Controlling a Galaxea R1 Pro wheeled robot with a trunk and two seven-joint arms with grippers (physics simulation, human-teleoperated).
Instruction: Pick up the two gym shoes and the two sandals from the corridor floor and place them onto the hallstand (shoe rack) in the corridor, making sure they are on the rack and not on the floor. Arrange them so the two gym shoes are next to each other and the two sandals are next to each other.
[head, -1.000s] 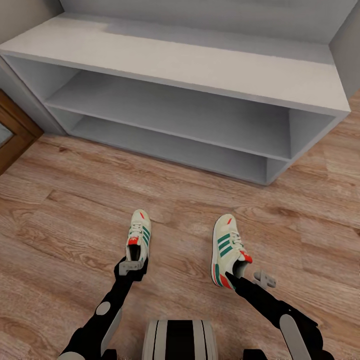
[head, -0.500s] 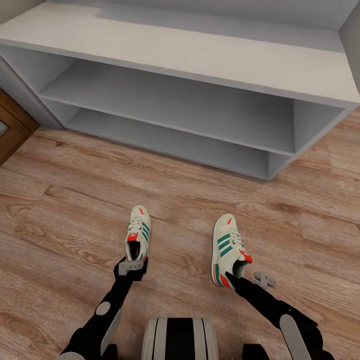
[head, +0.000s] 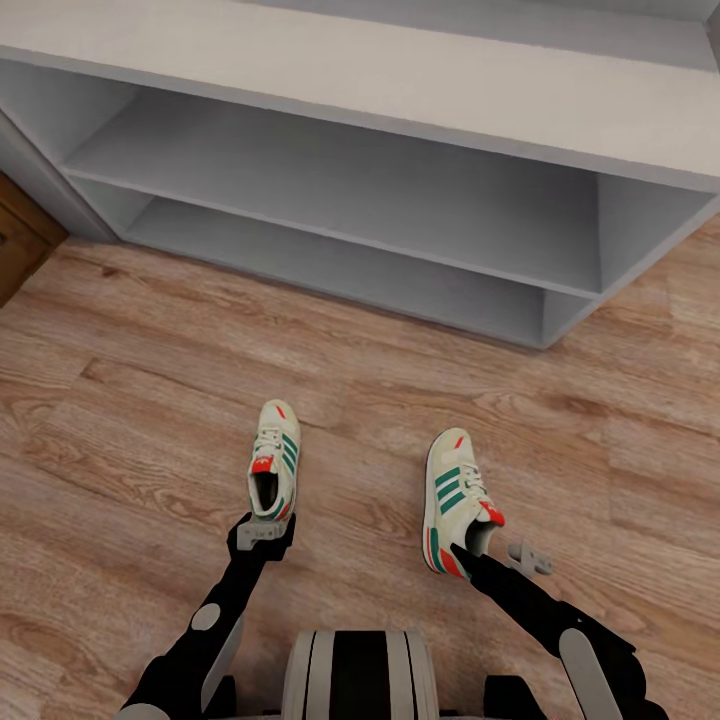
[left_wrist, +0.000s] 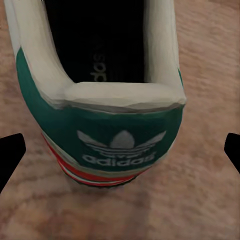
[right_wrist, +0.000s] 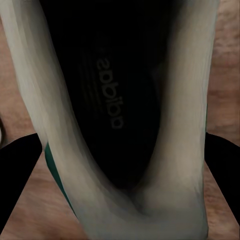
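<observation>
Wood floor (head: 130, 400), right gym shoe (head: 455, 495) in hand.

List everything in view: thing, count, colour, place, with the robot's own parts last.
gym shoes: two, cream-white with teal stripes and red-orange patches; left shoe at the left gripper, right shoe at the right gripper, apart, toes toward the rack.
hallstand: one, pale grey-white, bench top over two open tiers, ahead of the shoes.
corridor floor: light brown wood planks.
left gripper: black and grey, behind the left shoe's heel, fingers spread either side.
right gripper: black, at the right shoe's heel opening.
</observation>
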